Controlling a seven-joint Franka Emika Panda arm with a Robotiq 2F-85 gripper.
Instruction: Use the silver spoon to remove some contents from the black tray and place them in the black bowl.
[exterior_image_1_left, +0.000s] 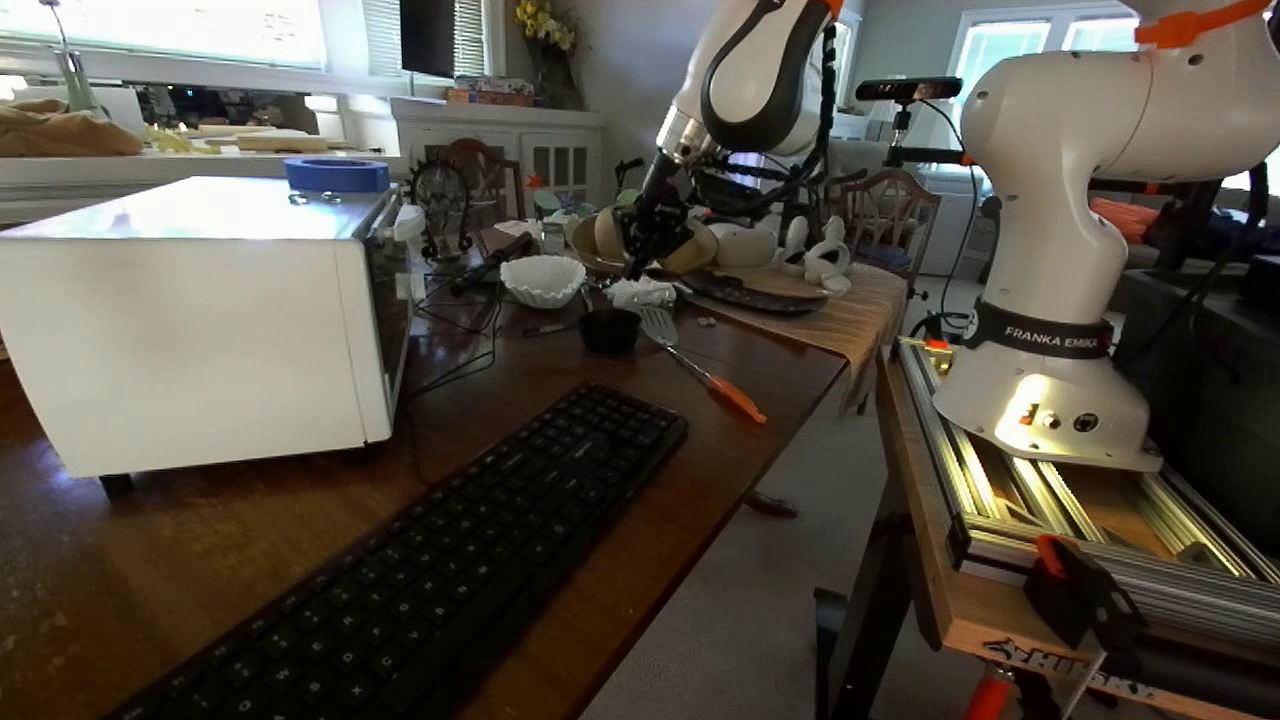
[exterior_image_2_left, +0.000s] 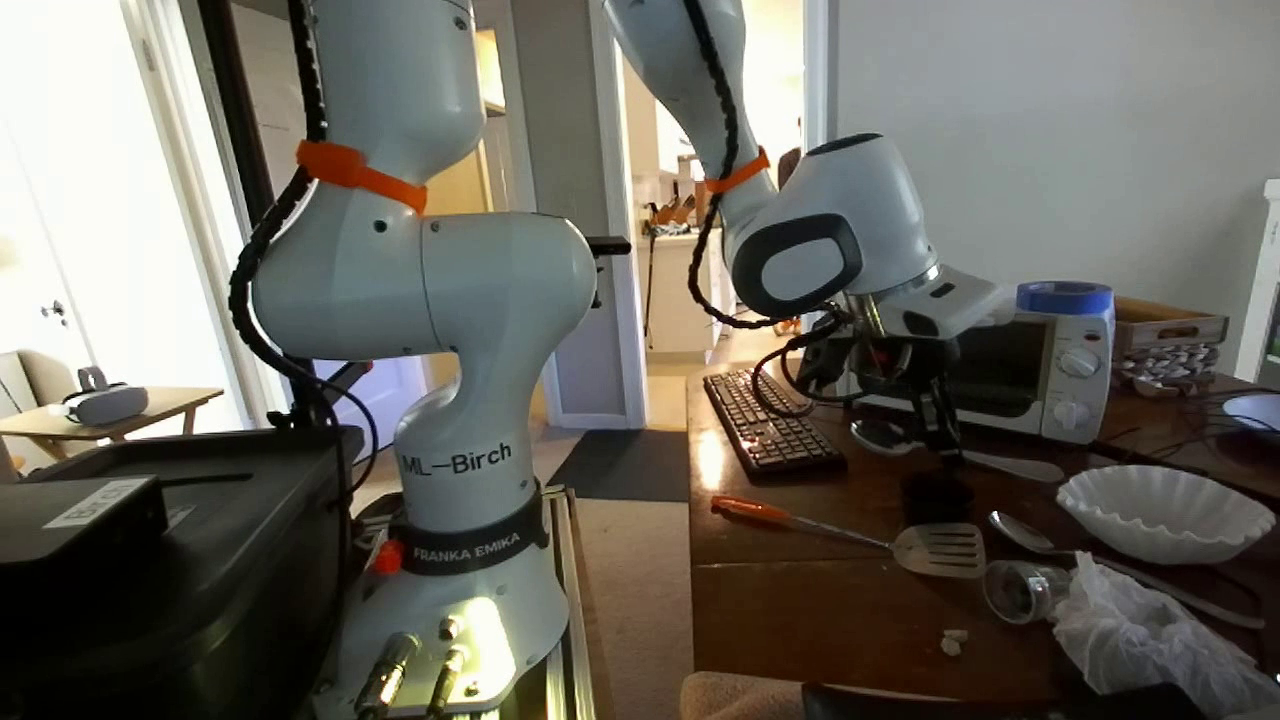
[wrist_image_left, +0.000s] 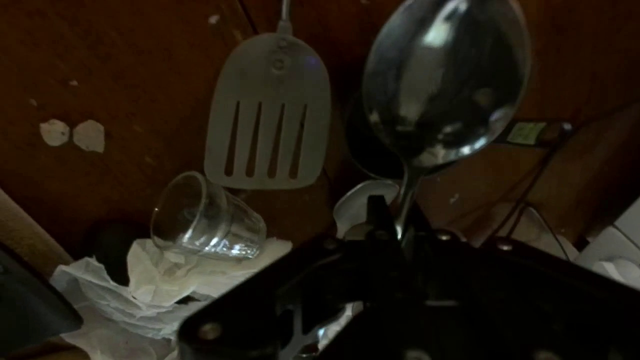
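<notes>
My gripper (exterior_image_2_left: 948, 452) is shut on the handle of the silver spoon (exterior_image_2_left: 882, 436), just above the black bowl (exterior_image_2_left: 936, 500). In the wrist view the spoon's head (wrist_image_left: 445, 85) sticks out past the fingertips (wrist_image_left: 398, 215) and covers much of the black bowl (wrist_image_left: 367, 145). Bright patches on the spoon look like reflections; I cannot make out contents. In an exterior view the gripper (exterior_image_1_left: 637, 265) is up and behind the black bowl (exterior_image_1_left: 608, 331). A low dark dish (exterior_image_1_left: 760, 295) on the cloth may be the black tray; its contents do not show.
A slotted spatula (exterior_image_2_left: 938, 550) with an orange handle lies beside the black bowl. A second spoon (exterior_image_2_left: 1020, 532), a tipped clear glass (exterior_image_2_left: 1022, 590), crumpled white plastic (exterior_image_2_left: 1140, 620) and a white fluted bowl (exterior_image_2_left: 1165, 515) are near. The keyboard (exterior_image_2_left: 770, 425) and toaster oven (exterior_image_2_left: 1075, 385) stand beyond.
</notes>
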